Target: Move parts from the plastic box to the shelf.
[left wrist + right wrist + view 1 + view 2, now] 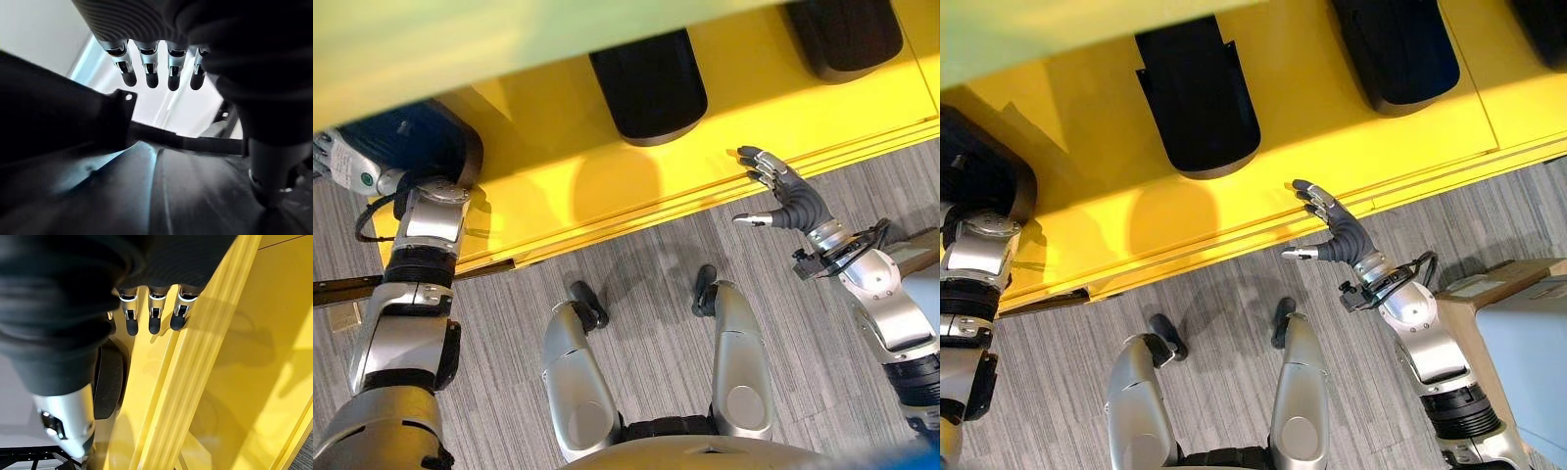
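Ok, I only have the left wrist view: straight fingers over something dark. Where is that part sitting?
Observer: The left hand reaches over a dark part at the left end of the yellow shelf.
Operator: Anything else on that shelf?
Observer: Two more black parts, one mid-shelf and another further right.
Operator: And the right hand?
Observer: The right hand is open and empty, with its fingers over the shelf's front edge.

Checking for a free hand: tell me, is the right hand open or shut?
Open. The right hand hovers over the yellow shelf edge, fingers spread and straight, holding nothing.
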